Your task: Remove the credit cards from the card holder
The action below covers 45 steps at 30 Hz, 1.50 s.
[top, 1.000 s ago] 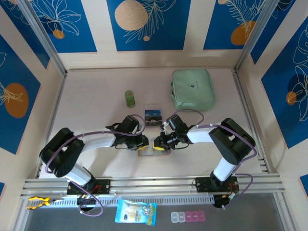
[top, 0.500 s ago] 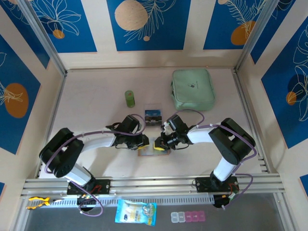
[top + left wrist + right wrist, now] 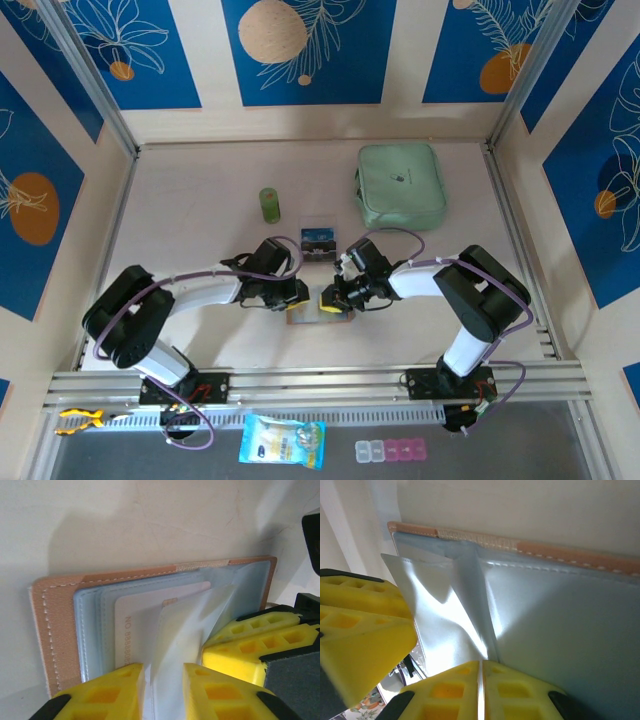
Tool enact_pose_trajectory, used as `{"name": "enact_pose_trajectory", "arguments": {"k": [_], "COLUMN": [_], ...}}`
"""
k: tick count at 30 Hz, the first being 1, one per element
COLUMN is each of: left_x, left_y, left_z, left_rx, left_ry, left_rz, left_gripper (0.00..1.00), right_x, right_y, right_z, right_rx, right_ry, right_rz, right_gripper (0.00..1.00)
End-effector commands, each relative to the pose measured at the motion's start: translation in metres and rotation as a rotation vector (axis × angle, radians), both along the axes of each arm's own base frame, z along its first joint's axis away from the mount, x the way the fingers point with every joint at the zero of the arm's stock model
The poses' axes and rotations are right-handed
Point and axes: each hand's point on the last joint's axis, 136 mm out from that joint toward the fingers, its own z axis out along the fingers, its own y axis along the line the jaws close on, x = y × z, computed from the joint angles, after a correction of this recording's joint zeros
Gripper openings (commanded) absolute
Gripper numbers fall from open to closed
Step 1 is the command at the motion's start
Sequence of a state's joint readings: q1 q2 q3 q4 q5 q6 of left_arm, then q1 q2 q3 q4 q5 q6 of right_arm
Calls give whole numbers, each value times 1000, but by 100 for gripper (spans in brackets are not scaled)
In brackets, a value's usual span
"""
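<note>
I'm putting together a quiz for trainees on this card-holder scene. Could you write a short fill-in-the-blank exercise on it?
1. The card holder lies ___ on the table.
2. The pale card sits ___ one of its pockets.
3. The right gripper is ___ on a clear sleeve.
4. The zip pouch at the far side is mint ___.
Missing words: open; inside; shut; green.

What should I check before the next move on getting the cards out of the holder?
1. card holder lies open: ok.
2. left gripper closed on the clear sleeve: not ok.
3. right gripper shut on an inner leaf: ok.
4. pale card out of its pocket: not ok.
5. the two grippers not touching each other: cannot tell.
</note>
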State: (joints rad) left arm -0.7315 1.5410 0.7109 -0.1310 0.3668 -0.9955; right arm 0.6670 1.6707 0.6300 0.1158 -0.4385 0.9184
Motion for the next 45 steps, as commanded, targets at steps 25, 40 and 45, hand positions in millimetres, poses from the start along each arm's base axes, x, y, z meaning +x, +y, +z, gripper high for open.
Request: {"name": "enact_pose_trajectory", "arguments": {"k": [25,40,45], "left_x": [2,4,5], "left_y": [-34,-75,-88], "left_z": [38,40,37], "left_rx": [-111,-136,-143], "left_ry": [-29,-27,-20], "left_rz": [-58,-134,-156], "left_gripper": [23,31,36], "right_x": [5,3,1], "right_y": [-39,-71,-78], "right_z": [54,70,73], "right_rx": [-91,-94,-96], "right_ry": [-117,-155,-159], "right_rz": [-82,-156,-168], "right_gripper": [17,21,21]}}
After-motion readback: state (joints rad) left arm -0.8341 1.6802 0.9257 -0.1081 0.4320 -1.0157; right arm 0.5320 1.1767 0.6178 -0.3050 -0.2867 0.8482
